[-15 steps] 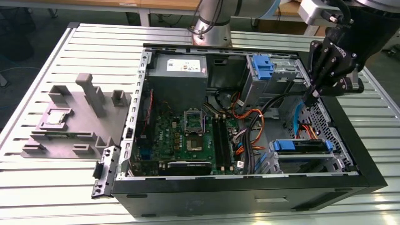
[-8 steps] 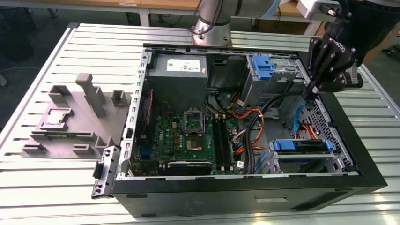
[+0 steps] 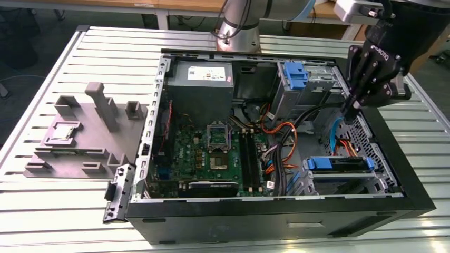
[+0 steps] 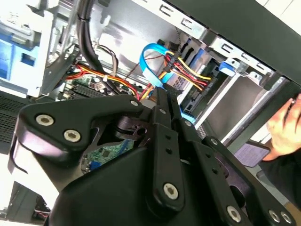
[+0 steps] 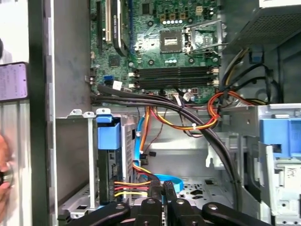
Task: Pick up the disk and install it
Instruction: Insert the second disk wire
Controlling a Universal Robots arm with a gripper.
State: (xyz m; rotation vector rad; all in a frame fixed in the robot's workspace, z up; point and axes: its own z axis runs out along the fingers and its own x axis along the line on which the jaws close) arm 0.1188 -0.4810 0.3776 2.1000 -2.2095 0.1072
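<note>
A slatted metal table (image 3: pixel 56 63) carries everything, and the open black computer case (image 3: pixel 281 211) lies on its side across the middle of it. The case serves as the landmark here.

Outside the case, against its wall on the exterior view's left, a grey moulded fixture (image 3: pixel 84 132) rests on the table.

Inside the case, the grey power supply box (image 3: pixel 200 87) fills the far corner on the exterior view's left. The green motherboard (image 3: pixel 211 153) lies flat on the case floor in front of it, and it also appears in the first wrist view (image 5: pixel 178 42).

The black gripper (image 3: pixel 347 117) reaches down into the case close to the wall on the exterior view's right, between the two drive cages. Its fingers (image 5: pixel 155 190) look pressed together at the tips with nothing between them, and the second wrist view (image 4: pixel 162 96) shows them meeting in a point above the cables.

The disk (image 3: pixel 338 164) sits in the drive bay at the case's near corner on the exterior view's right. Its blue rail faces up, and it lies apart from the fingertips. In the first wrist view the disk (image 5: pixel 109 146) stands in its metal cage with red and yellow wires running to its end.

A bare blue bracket (image 3: pixel 296 74) sits in the cage at the case's far corner on the same side.

A light blue flat cable (image 4: pixel 153 56) and orange wires (image 5: pixel 207 122) loop across the case floor between the cages.

Just outside the case wall, a person's hand (image 4: pixel 286 123) is near the rim.
</note>
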